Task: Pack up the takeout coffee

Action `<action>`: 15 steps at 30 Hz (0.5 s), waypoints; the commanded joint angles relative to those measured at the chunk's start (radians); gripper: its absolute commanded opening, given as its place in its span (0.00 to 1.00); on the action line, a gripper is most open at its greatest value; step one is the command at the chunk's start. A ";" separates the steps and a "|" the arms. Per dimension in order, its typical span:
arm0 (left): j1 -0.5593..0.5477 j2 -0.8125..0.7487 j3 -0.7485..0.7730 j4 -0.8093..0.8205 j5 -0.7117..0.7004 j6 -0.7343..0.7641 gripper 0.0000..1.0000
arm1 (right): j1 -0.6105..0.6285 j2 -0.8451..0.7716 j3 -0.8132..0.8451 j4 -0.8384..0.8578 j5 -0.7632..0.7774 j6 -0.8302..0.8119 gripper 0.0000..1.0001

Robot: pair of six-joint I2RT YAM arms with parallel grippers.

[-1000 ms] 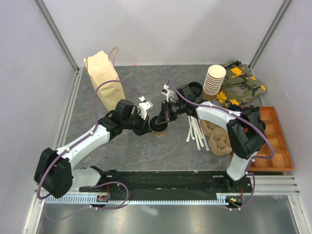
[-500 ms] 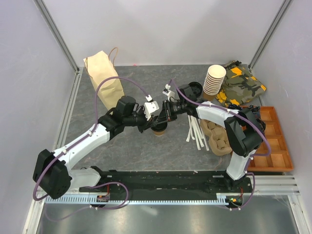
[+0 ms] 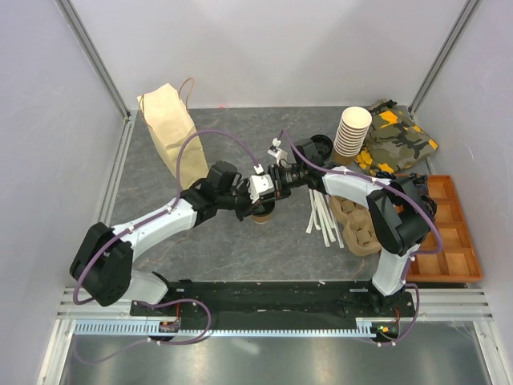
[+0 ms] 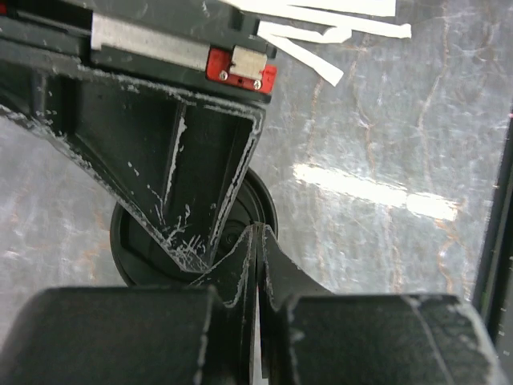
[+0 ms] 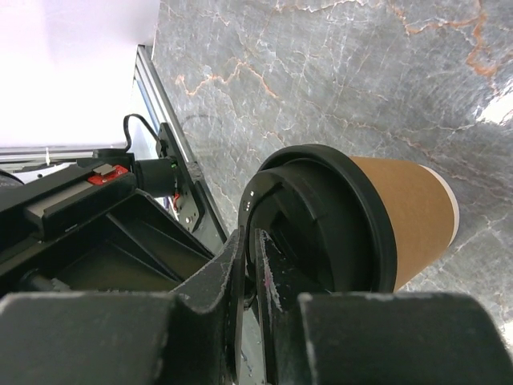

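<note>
Since a second ago our left gripper (image 4: pixel 258 237) has swung in, shut and empty, just above the takeout coffee (image 5: pixel 401 216). Our right gripper (image 5: pixel 250 241) pinches its lid rim. To the right of that hand lie white strips (image 3: pixel 321 215), a cup carrier (image 3: pixel 357 228) and stacked cups (image 3: pixel 351 132), on a grey marbled table (image 3: pixel 200 249) with white walls around it.

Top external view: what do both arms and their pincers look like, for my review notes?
Both arms are built of white links with bulky black joints: the left arm and the right arm. A thin purple cable loops along each. The left pincer and the right pincer have black, angular fingers with white scuff marks along the edges.
</note>
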 commanded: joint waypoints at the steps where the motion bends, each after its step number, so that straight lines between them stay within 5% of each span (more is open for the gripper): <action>1: -0.004 0.039 -0.055 -0.028 -0.072 0.076 0.03 | -0.003 0.046 -0.024 -0.024 0.077 -0.034 0.17; 15: -0.008 -0.079 0.188 -0.148 -0.023 -0.022 0.04 | -0.002 0.049 -0.014 -0.033 0.075 -0.034 0.17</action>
